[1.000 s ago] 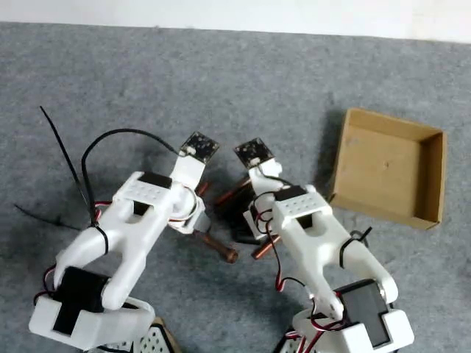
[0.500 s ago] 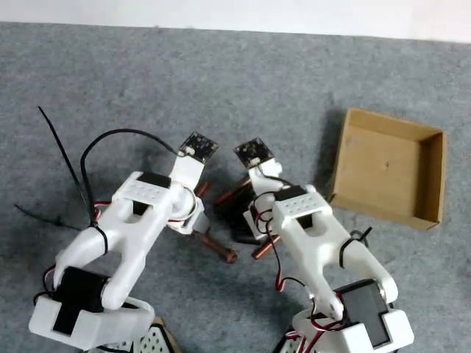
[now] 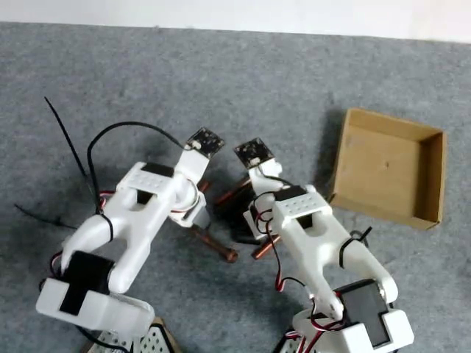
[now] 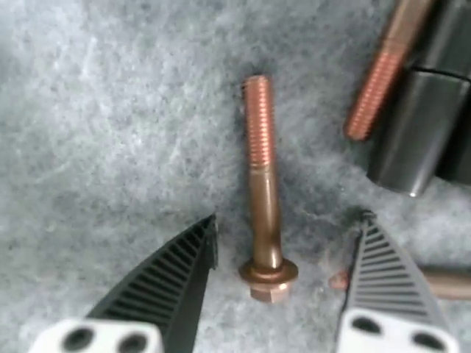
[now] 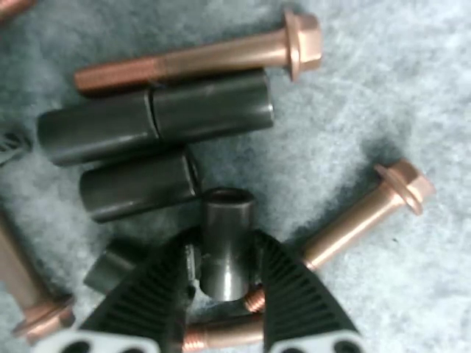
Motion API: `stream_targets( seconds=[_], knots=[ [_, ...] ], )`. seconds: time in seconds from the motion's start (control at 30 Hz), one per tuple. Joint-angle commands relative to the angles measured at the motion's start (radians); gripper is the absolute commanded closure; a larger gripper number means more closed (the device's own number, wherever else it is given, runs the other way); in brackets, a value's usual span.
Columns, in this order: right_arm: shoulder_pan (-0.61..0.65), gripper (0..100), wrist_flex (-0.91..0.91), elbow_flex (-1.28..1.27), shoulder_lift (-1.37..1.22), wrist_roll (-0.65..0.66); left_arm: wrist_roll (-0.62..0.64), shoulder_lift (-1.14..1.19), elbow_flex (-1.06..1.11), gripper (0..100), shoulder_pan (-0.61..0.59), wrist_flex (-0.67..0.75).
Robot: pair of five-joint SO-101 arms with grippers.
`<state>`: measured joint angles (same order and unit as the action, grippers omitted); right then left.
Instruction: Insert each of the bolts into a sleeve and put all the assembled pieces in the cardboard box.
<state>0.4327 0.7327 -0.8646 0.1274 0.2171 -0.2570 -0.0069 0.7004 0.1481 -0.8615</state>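
A grey felt-covered counter (image 3: 243,81) is carrying everything here, and its soft nap is probably keeping the round parts from rolling. The white left arm (image 3: 140,217) is hanging over a copper-coloured flanged bolt (image 4: 263,184) that is lying flat on the felt. The left jaws are standing spread, one on each side of the bolt's head end and touching neither side. They seem to be lining up with the shank so that closing would pinch it near the flange.

The white right arm (image 3: 309,224) is sitting just beside the left one. The right jaws are clenching a dark cylindrical metal sleeve (image 5: 224,246) by its sides. They are leaving its open bore turned towards the wrist camera, likely so that a bolt can be fed in from the free end. More dark sleeves (image 5: 154,121) are lying packed together just beyond it. A second copper bolt (image 5: 199,59) is resting against that pile, and a third copper bolt (image 5: 364,209) is angling away near the held sleeve.

The shallow brown cardboard box (image 3: 383,165) is sitting well apart on the right arm's side and holding nothing, so no assembled piece is waiting inside it yet.
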Motion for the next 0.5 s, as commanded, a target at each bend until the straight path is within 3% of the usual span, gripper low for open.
stream_targets(
  seconds=[0.0,0.13,0.33,0.47],
  knots=[
    [-0.005,99.4,-0.005,-0.013,0.002,0.002,-0.008,0.01,-0.048,72,-0.008,-0.015],
    [-0.005,99.4,-0.005,-0.013,0.002,0.002,-0.008,0.01,-0.045,74,-0.012,-0.025],
    [-0.005,99.4,-0.005,-0.013,0.002,0.002,-0.011,0.013,-0.053,100,-0.035,-0.049],
    [-0.005,99.4,-0.005,-0.013,0.002,0.002,-0.012,0.005,-0.044,100,-0.036,-0.066]
  ],
)
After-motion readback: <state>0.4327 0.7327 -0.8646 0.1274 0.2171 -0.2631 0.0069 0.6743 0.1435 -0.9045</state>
